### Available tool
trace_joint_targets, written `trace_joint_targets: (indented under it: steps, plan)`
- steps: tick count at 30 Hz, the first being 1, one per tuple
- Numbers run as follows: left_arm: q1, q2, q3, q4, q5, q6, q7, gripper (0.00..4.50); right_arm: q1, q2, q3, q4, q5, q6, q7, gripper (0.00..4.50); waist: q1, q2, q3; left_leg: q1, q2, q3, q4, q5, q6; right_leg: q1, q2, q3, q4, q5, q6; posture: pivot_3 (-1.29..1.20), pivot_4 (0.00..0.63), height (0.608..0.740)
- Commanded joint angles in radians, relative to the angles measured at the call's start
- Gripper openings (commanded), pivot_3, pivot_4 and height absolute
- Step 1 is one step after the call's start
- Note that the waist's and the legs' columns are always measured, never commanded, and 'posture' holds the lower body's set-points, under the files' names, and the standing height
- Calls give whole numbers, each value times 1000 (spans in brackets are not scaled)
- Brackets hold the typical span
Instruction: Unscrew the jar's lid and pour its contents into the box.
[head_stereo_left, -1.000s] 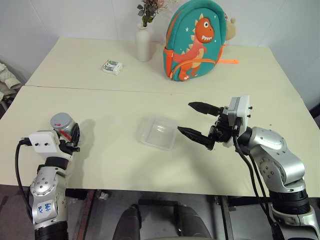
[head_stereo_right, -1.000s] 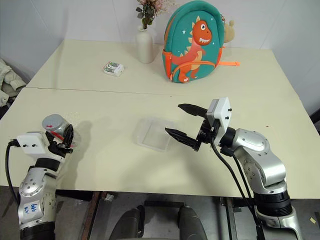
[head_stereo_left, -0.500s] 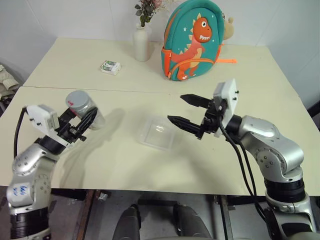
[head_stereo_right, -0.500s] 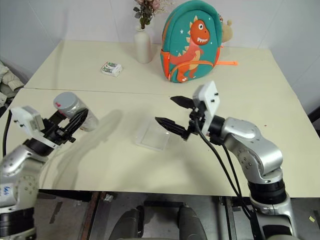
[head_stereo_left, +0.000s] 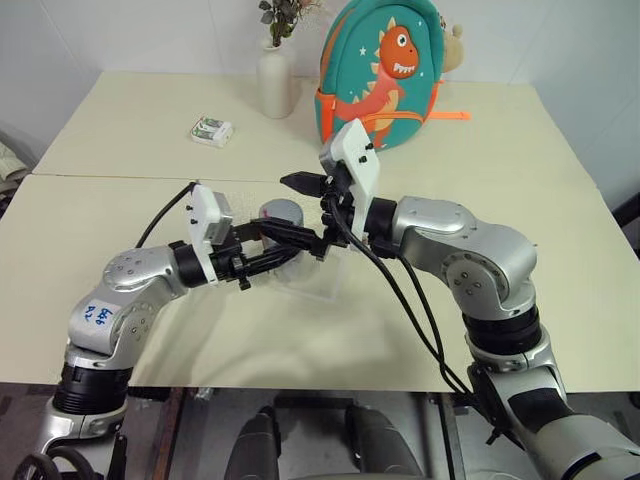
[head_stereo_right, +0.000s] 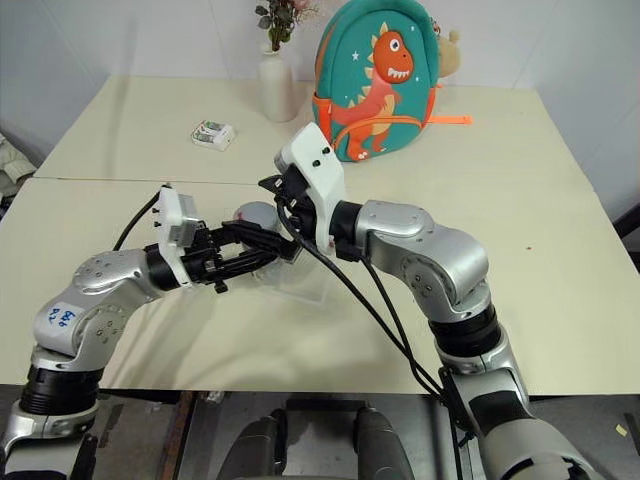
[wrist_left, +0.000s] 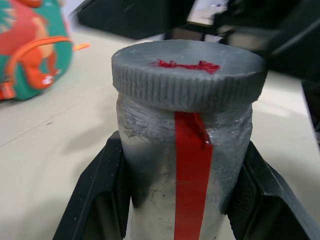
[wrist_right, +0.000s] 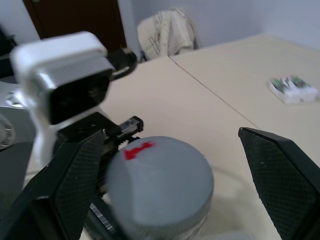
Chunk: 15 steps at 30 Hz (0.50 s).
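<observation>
At the centre of the left eye view the two arms meet above the table. The left gripper holds the jar: its black fingers are clamped on either side of the silvery body, which carries a red stripe. The grey lid, with a small red mark on its top, sits on the jar. In the left eye view the jar appears just left of the frame's middle, raised off the table, with the clear box right beside it, below and to its right on the table.

The right gripper reaches in from the right with its fingers spread wide, one on each side of the lid, apart from it.

In the upper part of the frame stand a white vase with flowers, a teal dinosaur backpack to its right, and a small white-and-green packet at upper left.
</observation>
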Motion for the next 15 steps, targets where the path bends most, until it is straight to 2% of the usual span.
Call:
trace_joint_targets:
  steps: [1, 15]
  plan:
    - [-17, -17, 2, -17, 4, -8, -6, 2019, -32, 16, -1, -12, -12, 1, 1, 4500, -5, 0, 0, 0, 0, 0, 0, 0, 0, 0, 1, 0, 0, 0, 0, 0, 150, 740]
    - [-14, -58, 13, -21, 17, -18, 15, 2019, -1, 29, -45, -10, -6, 23, 9, 4500, -4, 0, 0, 0, 4, 1, 4, 0, 0, 0, 5, 2, 3, 1, 1, 0, 150, 740]
